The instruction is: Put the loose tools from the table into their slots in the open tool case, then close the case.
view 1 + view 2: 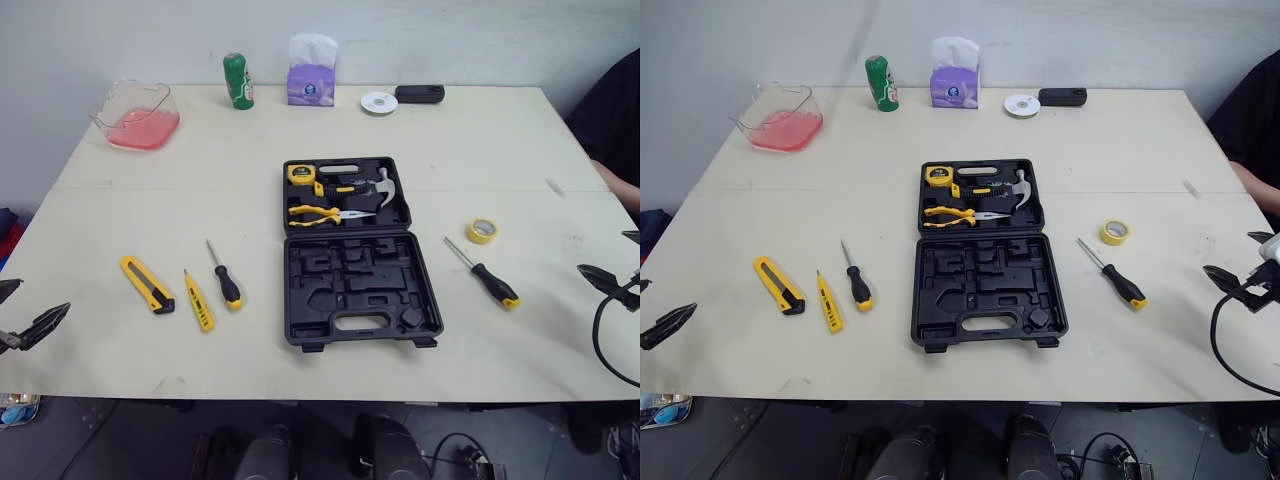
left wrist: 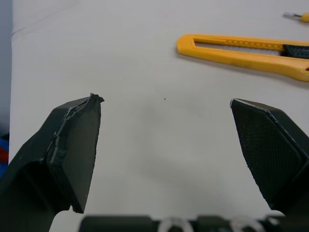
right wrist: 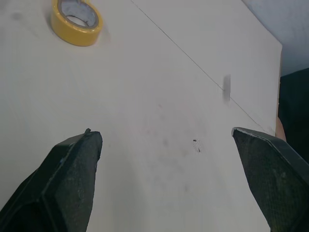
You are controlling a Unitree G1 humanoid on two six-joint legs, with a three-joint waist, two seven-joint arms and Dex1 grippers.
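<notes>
The pale, smooth surface (image 1: pixel 480 150) has much open room on both sides of the black plastic tool case (image 1: pixel 360 285), which lies open flat at the middle. Its near half shows empty moulded slots and reaches close to the front edge; its far half holds a tape measure (image 1: pixel 300 173), pliers (image 1: pixel 320 213) and a hammer (image 1: pixel 383 188). To the left of the case, well apart from it, lie a short screwdriver (image 1: pixel 226 280), a yellow screwdriver (image 1: pixel 198 301) and a flat yellow knife (image 1: pixel 147 285), each separate from the others. To the right lie a long screwdriver (image 1: pixel 482 272) and, just beyond it, a round yellow tape roll (image 1: pixel 482 231). Along the far edge stand a pink tub (image 1: pixel 138 115), a green can (image 1: pixel 237 80) and a tissue box (image 1: pixel 311 75). A person's dark sleeve (image 1: pixel 615 120) is at the right edge. The left gripper (image 2: pixel 165 100) hangs over the left front corner, its textured fingers (image 2: pixel 72 145) spread wide and holding nothing; its wrist view brings the knife near. The right gripper (image 3: pixel 162 130) is near the right edge, its fingers (image 3: pixel 270 169) also wide and empty; its wrist view shows the tape roll and a thin seam in the surface.
</notes>
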